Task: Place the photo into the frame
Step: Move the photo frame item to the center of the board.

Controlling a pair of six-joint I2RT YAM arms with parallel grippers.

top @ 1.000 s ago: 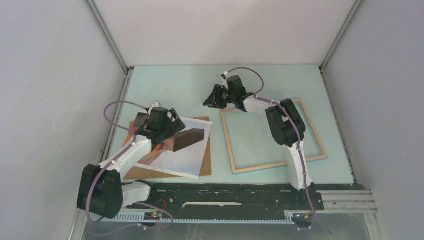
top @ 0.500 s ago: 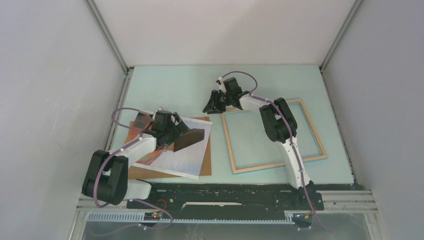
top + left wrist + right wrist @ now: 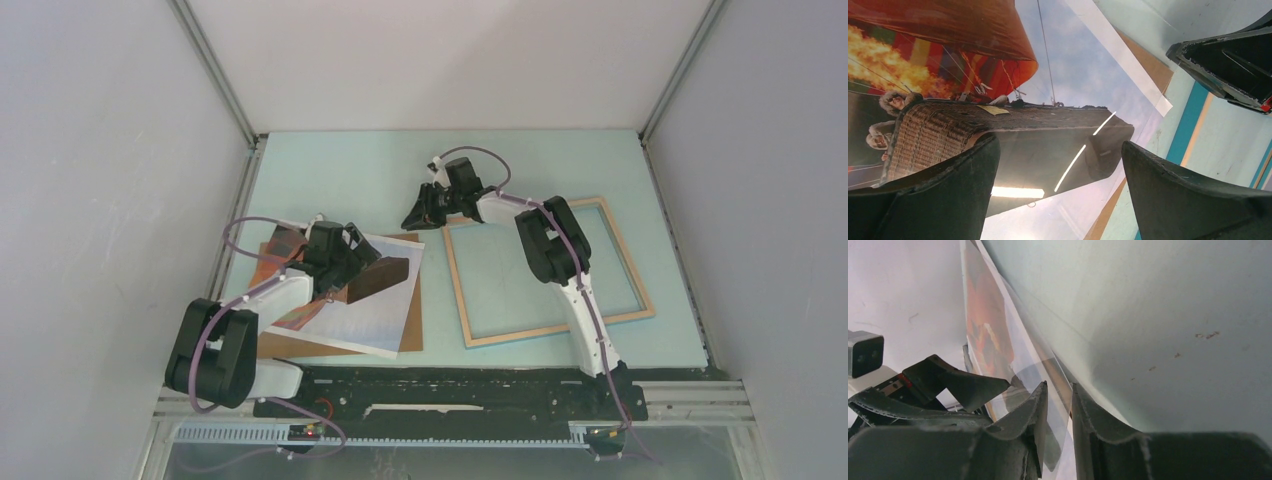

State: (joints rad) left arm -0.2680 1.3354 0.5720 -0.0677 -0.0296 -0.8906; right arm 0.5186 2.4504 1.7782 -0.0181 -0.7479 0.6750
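- Photo [image 3: 368, 312]: lies flat, picture side up, on the backing board [image 3: 285, 347] at the left half of the table [image 3: 340, 180]. It is not yet in the frame.
- Photo, orientation: the long axis runs left to right across the table, slightly skewed. The balloon end is at the left and the dark basket block points toward the frame.
- Frame [image 3: 555, 331]: lies flat just right of the board, wood back up, long axis also left to right. It is probably back-up so the print can load from behind.
- Left gripper [image 3: 1060, 145]: low over the photo's middle, jaws wide apart, holding nothing. It is likely placed to steady the sheet.
- Right gripper [image 3: 1059, 390]: at the photo's far right corner, between board and frame. Its 2 fingers are nearly together with a slit left, and the sheet's thin edge runs toward that slit. Whether the edge is pinched cannot be told. It is likely placed to lift that corner.
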